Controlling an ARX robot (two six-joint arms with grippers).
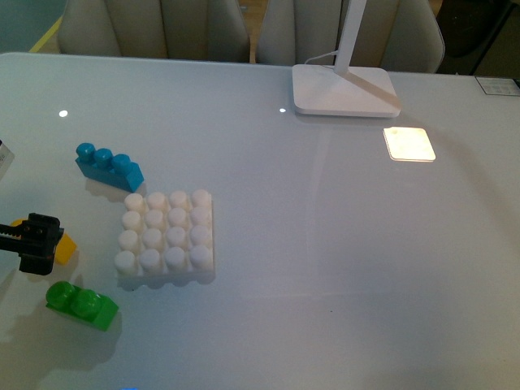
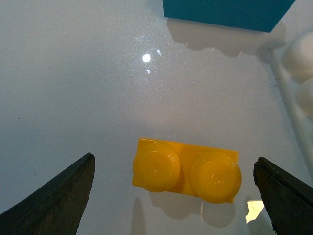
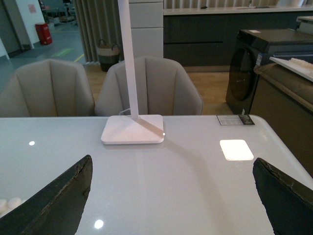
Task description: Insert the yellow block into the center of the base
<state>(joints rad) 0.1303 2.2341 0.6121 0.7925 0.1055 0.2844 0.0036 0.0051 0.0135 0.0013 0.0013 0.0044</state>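
A: What takes up the most room?

B: The white table (image 1: 325,268). At its far edge stands a white lamp foot (image 1: 341,89). The base (image 1: 166,236) lies flat, left of the middle, studs up, with nothing on it.

A: And the arms?

B: The right gripper (image 3: 172,161) hangs over bare table facing the lamp, jaws wide apart and holding nothing. The left gripper (image 2: 173,161) is spread too, at the table's left edge.

A: The bricks?

B: The blue brick (image 1: 110,166) lies just beside the base's far left corner. The green brick (image 1: 81,305) lies near its near left corner, apart from it.

A: The yellow block?

B: The yellow block (image 2: 186,169) lies on the table left of the base, studs up, between the left fingers (image 2: 58,196), with a gap on each side. It is not in the base.
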